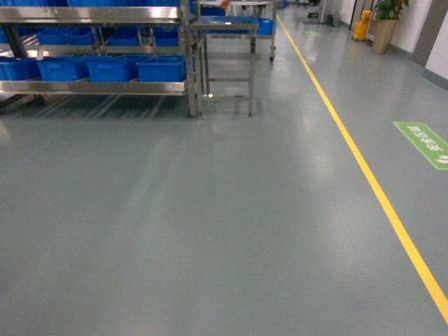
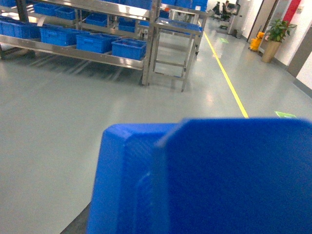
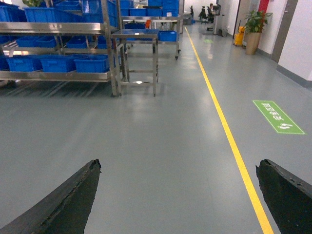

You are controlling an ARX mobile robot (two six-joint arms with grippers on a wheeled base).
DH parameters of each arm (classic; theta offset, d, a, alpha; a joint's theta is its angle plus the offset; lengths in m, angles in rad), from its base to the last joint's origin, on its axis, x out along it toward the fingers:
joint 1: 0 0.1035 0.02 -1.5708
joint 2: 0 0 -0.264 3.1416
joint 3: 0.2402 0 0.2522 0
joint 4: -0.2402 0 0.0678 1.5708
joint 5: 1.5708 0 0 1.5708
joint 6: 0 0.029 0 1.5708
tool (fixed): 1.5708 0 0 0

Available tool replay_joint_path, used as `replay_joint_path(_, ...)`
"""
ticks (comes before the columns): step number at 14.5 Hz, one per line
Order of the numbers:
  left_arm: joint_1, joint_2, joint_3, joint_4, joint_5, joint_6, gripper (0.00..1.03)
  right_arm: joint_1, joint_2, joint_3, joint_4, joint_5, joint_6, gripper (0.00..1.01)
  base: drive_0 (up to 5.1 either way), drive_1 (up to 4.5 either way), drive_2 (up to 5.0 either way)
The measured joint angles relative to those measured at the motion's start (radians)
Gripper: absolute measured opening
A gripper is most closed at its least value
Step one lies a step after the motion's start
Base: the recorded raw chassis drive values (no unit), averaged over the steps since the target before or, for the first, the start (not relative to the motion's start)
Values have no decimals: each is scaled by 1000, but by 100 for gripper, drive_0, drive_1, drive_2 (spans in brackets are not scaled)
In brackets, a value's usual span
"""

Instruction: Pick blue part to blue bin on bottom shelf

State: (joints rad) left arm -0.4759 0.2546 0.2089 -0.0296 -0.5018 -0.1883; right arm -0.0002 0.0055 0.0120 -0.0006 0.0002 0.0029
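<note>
The blue part [image 2: 209,175] fills the lower half of the left wrist view, very close to the camera and blurred. My left gripper [image 2: 185,209] is shut on it; only a dark sliver of one finger [image 2: 77,223] shows at its lower left. My right gripper [image 3: 178,165] hangs open over bare grey floor, with nothing between its black fingers [image 3: 73,195]. Far ahead on the left stands the steel rack. Its bottom shelf [image 1: 94,87] carries a row of blue bins [image 1: 162,68]. Neither gripper appears in the head view.
A small steel table [image 1: 225,28] stands right of the rack. A yellow floor line [image 1: 364,168] runs along the right, with a green floor sign [image 1: 423,143] beyond it. A potted plant [image 1: 385,28] and a yellow mop bucket [image 1: 362,26] stand far back right.
</note>
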Motion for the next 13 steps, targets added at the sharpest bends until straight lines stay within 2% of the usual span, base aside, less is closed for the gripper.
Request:
replay_joint_path(5,1,1,0,-4,-1,0,43,0,0,0,-4,0,0,98,-173,-173,-173)
replay_joint_path(13,1,3,0,-2,0,0,43,0,0,0,-6,0,0,98,-4,403,-411)
